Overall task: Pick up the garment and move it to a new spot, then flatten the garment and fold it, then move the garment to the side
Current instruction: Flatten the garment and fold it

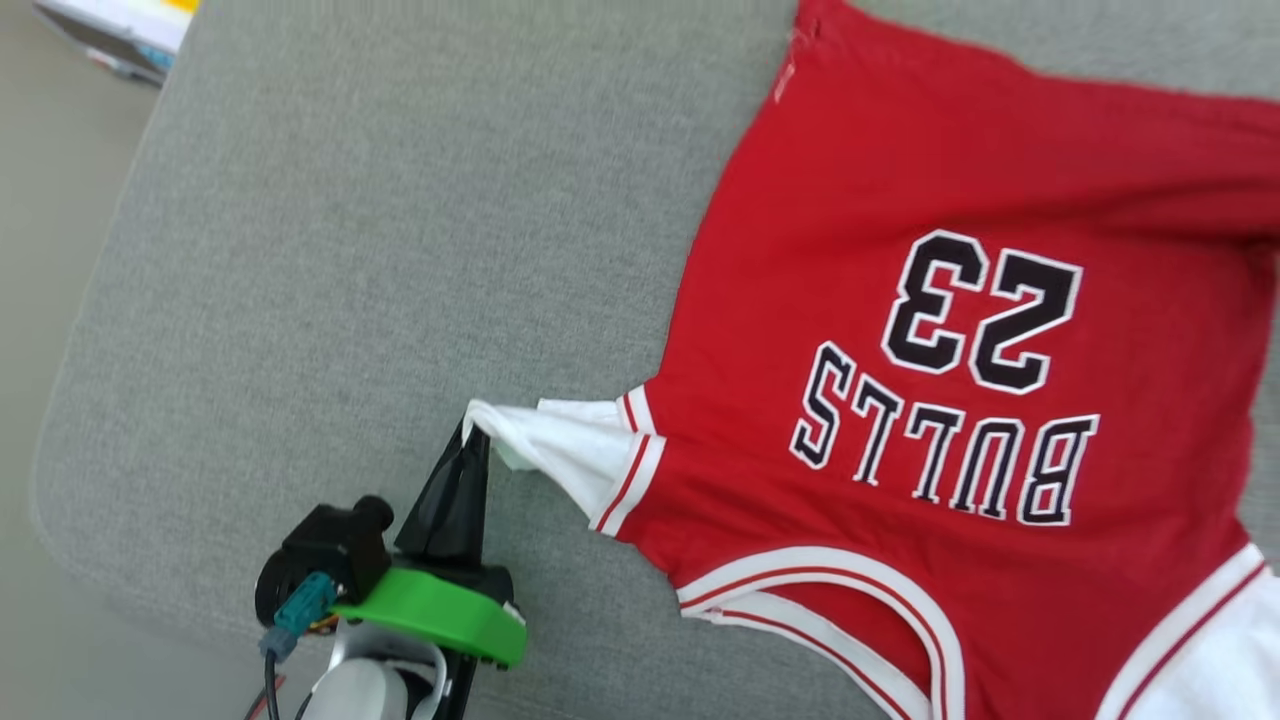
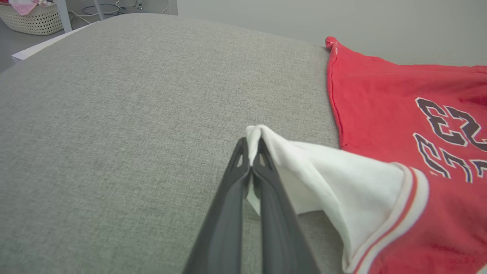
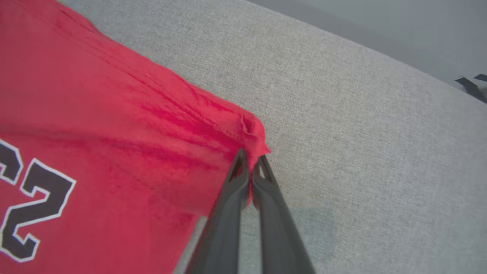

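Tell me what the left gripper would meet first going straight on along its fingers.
Past the garment sleeve it pinches, the left gripper faces bare grey cushion; likely free, though depth is unclear.

home-like room: grey fabric cushion, laundry basket

A broad grey woven-fabric cushion with rounded corners lies in soft, even light. Off its edge is pale smooth floor. Beyond it stand a white perforated basket and a plain grey wall.
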